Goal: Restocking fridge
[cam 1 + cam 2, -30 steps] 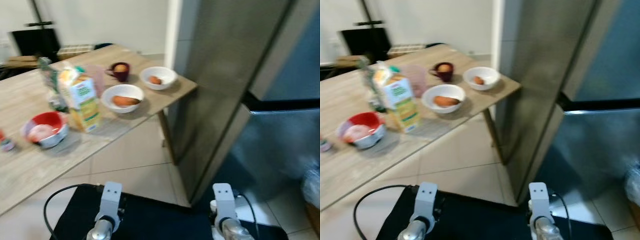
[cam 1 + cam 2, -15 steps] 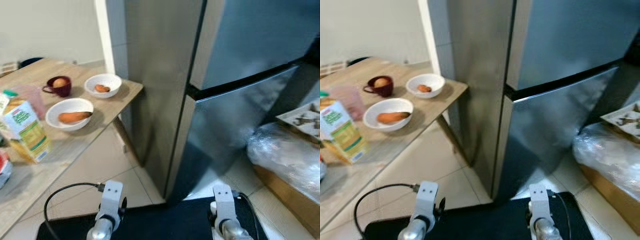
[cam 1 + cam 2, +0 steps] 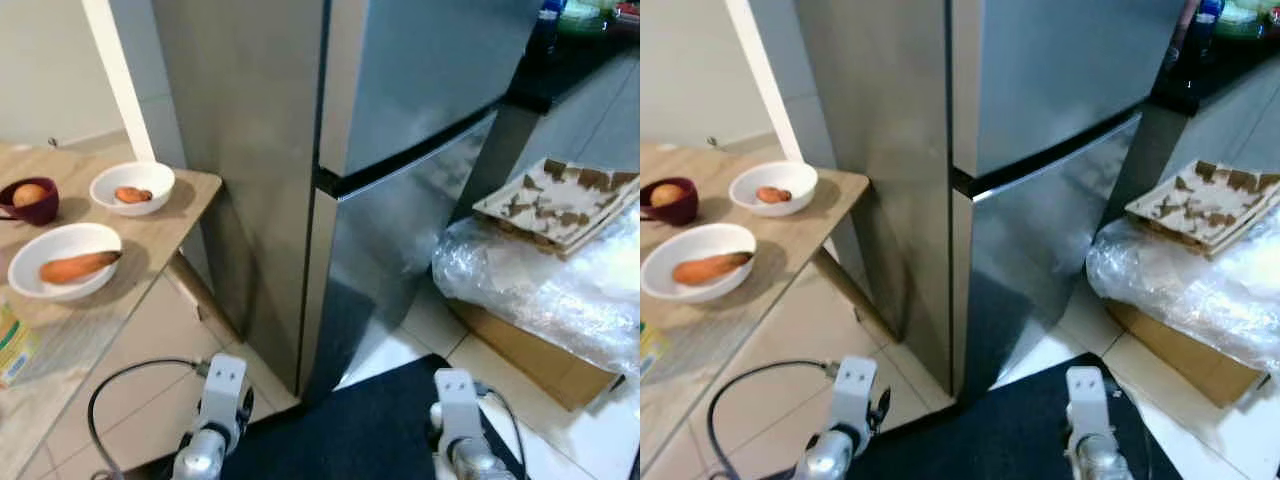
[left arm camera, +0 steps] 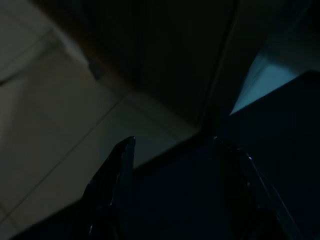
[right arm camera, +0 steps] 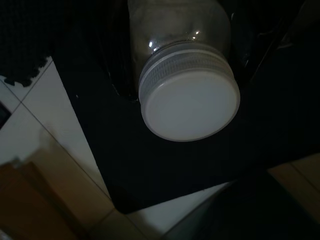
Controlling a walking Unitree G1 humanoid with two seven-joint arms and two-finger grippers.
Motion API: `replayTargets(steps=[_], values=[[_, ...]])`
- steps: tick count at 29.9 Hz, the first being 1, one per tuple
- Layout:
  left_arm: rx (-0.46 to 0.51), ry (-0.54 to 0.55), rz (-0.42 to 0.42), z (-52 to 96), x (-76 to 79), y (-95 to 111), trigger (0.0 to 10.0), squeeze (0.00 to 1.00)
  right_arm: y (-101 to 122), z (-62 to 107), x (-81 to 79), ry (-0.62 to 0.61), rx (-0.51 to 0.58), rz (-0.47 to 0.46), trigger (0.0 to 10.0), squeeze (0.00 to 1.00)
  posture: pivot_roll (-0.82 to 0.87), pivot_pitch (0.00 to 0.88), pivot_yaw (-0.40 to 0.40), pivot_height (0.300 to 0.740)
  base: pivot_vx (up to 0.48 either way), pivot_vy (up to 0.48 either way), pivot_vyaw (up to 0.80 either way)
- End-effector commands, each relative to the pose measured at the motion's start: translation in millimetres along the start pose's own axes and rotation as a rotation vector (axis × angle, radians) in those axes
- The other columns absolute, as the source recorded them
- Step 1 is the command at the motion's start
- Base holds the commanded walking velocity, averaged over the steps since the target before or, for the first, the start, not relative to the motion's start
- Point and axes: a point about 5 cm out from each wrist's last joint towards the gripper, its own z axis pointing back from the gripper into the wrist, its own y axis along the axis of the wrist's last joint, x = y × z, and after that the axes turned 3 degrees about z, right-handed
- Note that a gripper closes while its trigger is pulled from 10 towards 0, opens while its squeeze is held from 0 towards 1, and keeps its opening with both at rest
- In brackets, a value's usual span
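- Two doors of the tall stainless-steel fridge (image 3: pixel 400 130) both closed; robot faces it, approach step.
- Right gripper (image 5: pixel 180 75) low before the fridge, clamped on a clear glass jar with white lid (image 5: pixel 189 102).
- Left gripper (image 4: pixel 175 165) fingers apart, empty.
- Next, likely: left gripper opens the fridge.

Both silver arms hang low at the bottom of the head views, wrists pointing down, the left arm (image 3: pixel 215 425) on the left and the right arm (image 3: pixel 455 425) on the right, well apart. In the left wrist view the left gripper (image 4: pixel 175 190) shows its 2 black fingers (image 4: pixel 112 190) spread with a wide gap between them and nothing held. In the right wrist view the right gripper (image 5: pixel 175 55) is closed around a glass jar (image 5: pixel 187 95) with a white lid, the fingers dark on either side of it.
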Motion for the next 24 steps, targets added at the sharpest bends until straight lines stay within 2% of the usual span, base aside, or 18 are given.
replayTargets(steps=[1, 8, 14, 18, 24], values=[[-0.024, 0.001, -0.006, 2.4, -0.4, -6.1, 10.0, 0.0, -2.7, 0.7, -5.4, 0.01, -0.006, 0.007, 10.0, 0.0, -0.1, 0.029, 0.001, 0.74, 0.0, 0.0, 0.0], [-0.023, -0.016, -0.021, 1.8, -0.9, -5.0, 10.0, 0.0, -3.2, 0.7, -6.3, 0.001, -0.015, 0.008, 10.0, 0.0, -0.1, 0.029, 0.003, 0.74, 0.0, 0.0, 0.0], [-0.029, -0.022, -0.045, 2.0, -0.5, -5.7, 10.0, 0.0, -1.9, 0.7, -7.3, 0.01, -0.001, 0.017, 10.0, 0.0, -0.1, 0.029, 0.005, 0.74, 0.0, -0.379, 0.0], [-0.032, -0.017, -0.032, 2.0, 0.6, -6.1, 10.0, 0.0, -1.1, 0.8, -8.0, 0.011, 0.007, 0.029, 10.0, 0.0, -0.1, 0.03, 0.003, 0.74, 0.0, -0.446, 0.0], [-0.029, 0.01, 0.007, 1.6, -1.9, -5.4, 10.0, 0.0, -0.3, 0.7, -8.4, 0.014, 0.012, 0.026, 10.0, 0.0, -0.1, 0.028, 0.002, 0.74, 0.0, 0.0, 0.0]])
